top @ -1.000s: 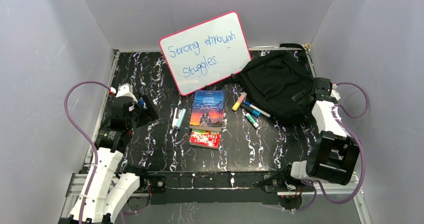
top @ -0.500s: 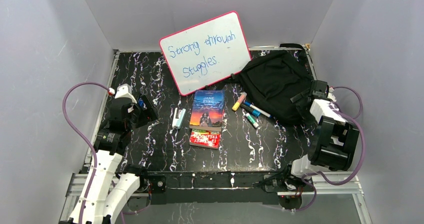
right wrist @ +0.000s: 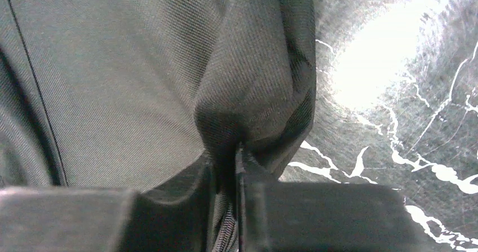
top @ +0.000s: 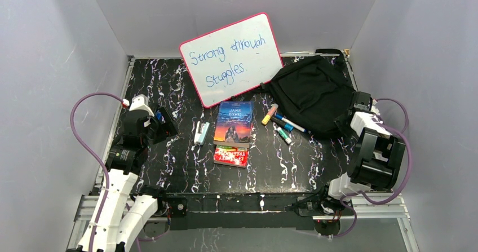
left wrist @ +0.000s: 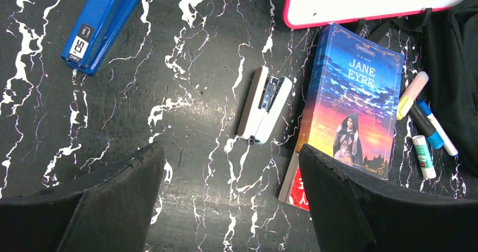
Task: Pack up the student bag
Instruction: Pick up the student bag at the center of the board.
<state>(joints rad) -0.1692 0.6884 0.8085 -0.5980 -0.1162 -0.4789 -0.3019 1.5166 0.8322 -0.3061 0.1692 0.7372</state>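
Fabric of the student bag, at the far right of the table, is squeezed tight in the right gripper, and the fold hides its tips. The left gripper hangs wide open. A blue book covers most of a red book.

The left arm and right arm are clad in white shells between black joint housings, a purple cable (one per arm) is looped behind the jaws, and the fingers are formed as matte black wedges.
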